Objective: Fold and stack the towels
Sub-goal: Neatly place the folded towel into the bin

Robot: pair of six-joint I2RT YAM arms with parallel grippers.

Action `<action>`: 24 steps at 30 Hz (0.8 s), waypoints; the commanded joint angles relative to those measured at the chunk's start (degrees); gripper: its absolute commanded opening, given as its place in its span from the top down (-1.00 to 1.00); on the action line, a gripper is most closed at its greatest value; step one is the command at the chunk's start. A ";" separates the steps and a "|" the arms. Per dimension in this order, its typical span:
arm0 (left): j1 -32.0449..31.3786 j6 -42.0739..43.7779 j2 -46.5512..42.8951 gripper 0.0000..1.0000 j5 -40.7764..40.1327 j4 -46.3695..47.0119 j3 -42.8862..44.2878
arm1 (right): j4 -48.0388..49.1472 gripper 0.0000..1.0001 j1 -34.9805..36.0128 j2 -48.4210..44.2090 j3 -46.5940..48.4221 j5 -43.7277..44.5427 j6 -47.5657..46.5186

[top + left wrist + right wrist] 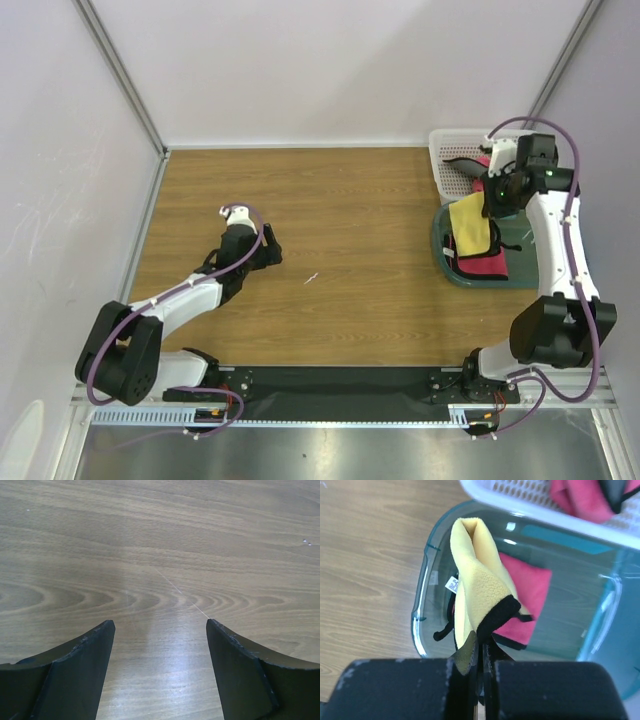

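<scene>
1 yellow towel (479, 580) tight in right gripper (481, 652) above tub (420, 610); left gripper (159, 624) agape

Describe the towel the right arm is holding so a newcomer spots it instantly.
On the right side of the wooden table, a teal tub sits just nearer the arms than a white basket. Above the tub hangs the yellow towel, pinched in the right claw. It is the only yellow cloth; the pink-red towel lying in the tub is flat and unheld.
</scene>
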 commanded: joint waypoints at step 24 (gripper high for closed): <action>0.51 -0.82 0.84 -0.62 1.45 2.01 1.80 | 1.12 1.00 -0.36 -3.77 -1.35 6.82 5.00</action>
